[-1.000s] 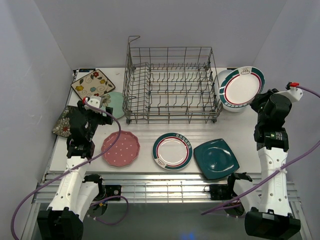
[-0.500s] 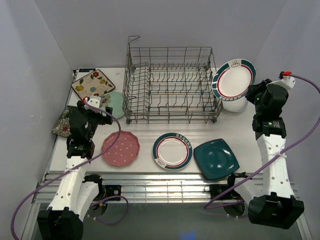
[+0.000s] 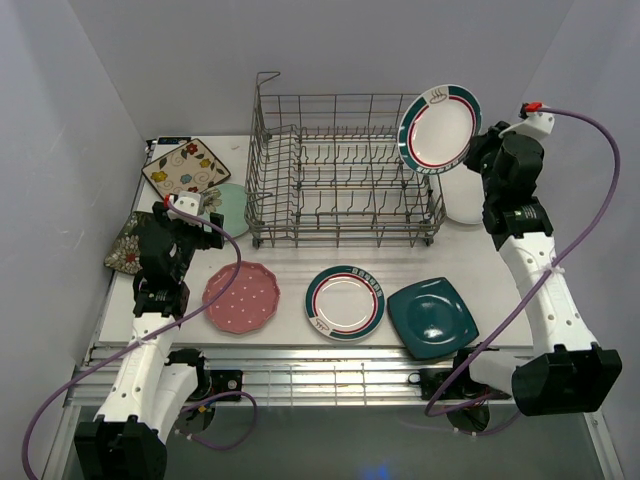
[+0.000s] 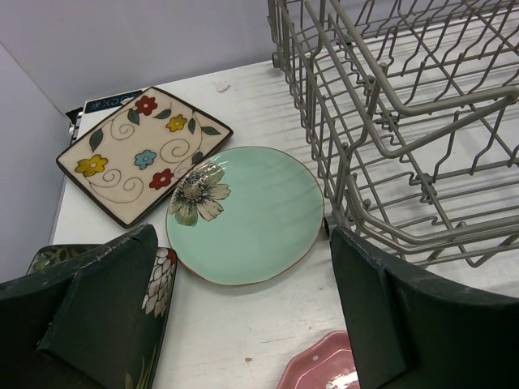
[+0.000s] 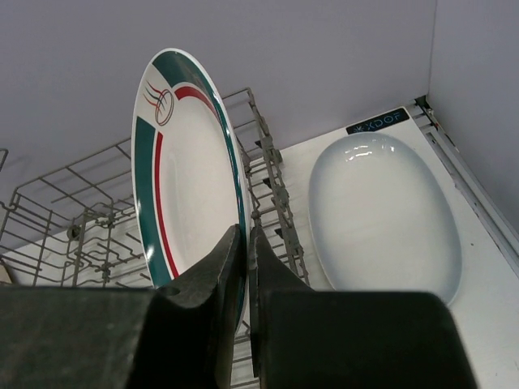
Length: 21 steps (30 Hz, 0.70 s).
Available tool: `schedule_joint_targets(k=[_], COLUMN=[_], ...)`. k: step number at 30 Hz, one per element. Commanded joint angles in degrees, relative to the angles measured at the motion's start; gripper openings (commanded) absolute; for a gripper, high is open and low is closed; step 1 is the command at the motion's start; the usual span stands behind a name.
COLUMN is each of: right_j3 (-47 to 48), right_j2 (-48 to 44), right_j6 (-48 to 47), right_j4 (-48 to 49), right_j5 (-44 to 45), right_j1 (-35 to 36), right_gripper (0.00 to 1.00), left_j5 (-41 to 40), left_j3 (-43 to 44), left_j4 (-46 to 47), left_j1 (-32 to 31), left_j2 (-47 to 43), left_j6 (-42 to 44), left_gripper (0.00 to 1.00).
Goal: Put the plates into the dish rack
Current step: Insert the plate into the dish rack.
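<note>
The rimmed plate [image 5: 182, 178] looks like glazed ceramic. I judge it stiff, brittle and slick, with enough weight to swing on a narrow pinch, so a knock against wire could chip it. The rim is the only place to take hold, and the flat band gives both fingers a face to press on. A grip low on the rim, with the plate on edge, suits dropping it between tines.

It is round, with a white middle, a broad teal band, a thin red ring inside that and a small steaming-cup mark near the top. It stands upright in the air at the right end of the rack [image 3: 340, 170], over the tall side wall and not yet down among the tines.

The right tool [image 5: 246, 243] is clamped on its lower rim, the fingers nearly together with the plate's edge between them. The rack is grey wire with rows of upright tines, and no plate stands in it.

The other plates lie flat on the desk [image 3: 290, 255]:
- **Right of the rack:** the oval plate [image 5: 385, 219], plain white.
- **In front of the rack:** the pink plate [image 3: 241, 297], a second rimmed plate [image 3: 345, 302] and the teal square [image 3: 432, 317].
- **Left of the rack:** the mint plate [image 4: 247, 215] with a flower on it, the cream square [image 4: 142, 154] and the dark floral square [image 3: 128, 245].

The left tool [image 4: 243, 300] hangs over that left group with its fingers wide apart, holding nothing.
</note>
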Motion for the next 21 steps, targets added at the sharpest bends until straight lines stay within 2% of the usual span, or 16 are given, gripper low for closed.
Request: schedule_joint_targets(k=[1,21], right_j3=[4.24,8.10], right_j2=[1.91,15.19], right_j6=[-3.66,-17.03], right_j4=[9.10,23.96], right_j5=[5.61,19.51], right_j1=[2.42,9.90], right_gripper=[0.08,0.08], left_j5=[0.06,0.23], left_j3=[2.11,2.28], left_j4=[-0.24,0.38], left_j1=[0.05,0.05], left_j2=[-0.42,0.11], left_j6=[-0.38,-0.82], left_gripper=[0.98,0.98])
